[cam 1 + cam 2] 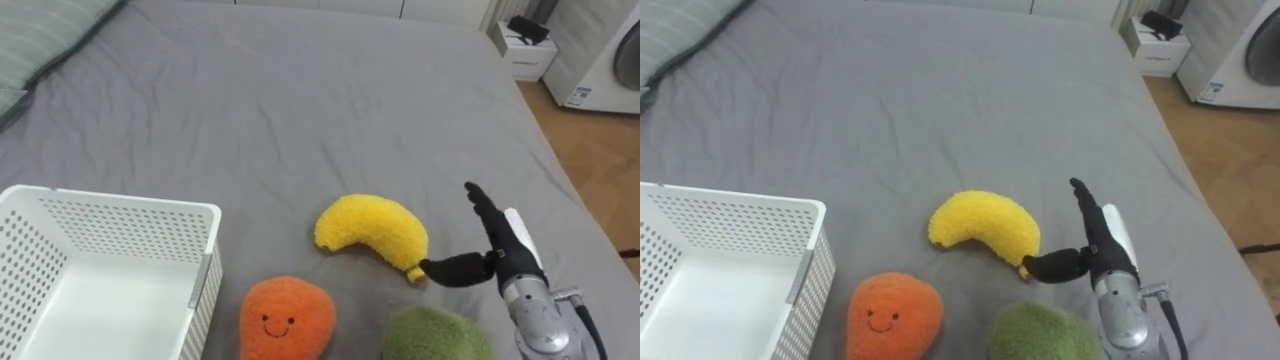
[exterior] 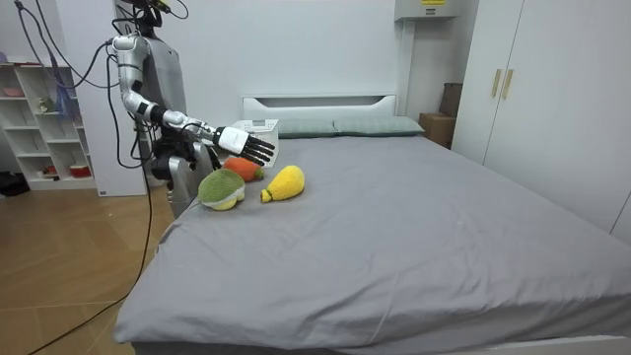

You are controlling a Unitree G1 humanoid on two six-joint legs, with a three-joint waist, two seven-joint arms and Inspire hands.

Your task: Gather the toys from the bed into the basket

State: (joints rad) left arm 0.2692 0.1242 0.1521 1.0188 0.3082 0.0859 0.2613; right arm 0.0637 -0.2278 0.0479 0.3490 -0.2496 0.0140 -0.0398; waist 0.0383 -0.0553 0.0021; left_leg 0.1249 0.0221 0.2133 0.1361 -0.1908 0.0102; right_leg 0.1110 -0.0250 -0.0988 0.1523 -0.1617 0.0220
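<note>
One curved, fuzzy plush banana (image 1: 372,235)

bed (image 1: 300,110): grey sheet | on it: white basket (image 1: 110,208); yellow banana plush (image 1: 372,232); orange plush (image 1: 287,318); green plush (image 1: 435,335)

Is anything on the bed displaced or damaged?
Nothing stands out. The banana toy, orange toy and green toy lie whole on the bed beside the upright basket; the right hand hovers open by the banana.

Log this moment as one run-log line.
right hand: open, at tip of yellow banana toy | orange toy, green toy: on bed | white basket: on bed, left
</note>
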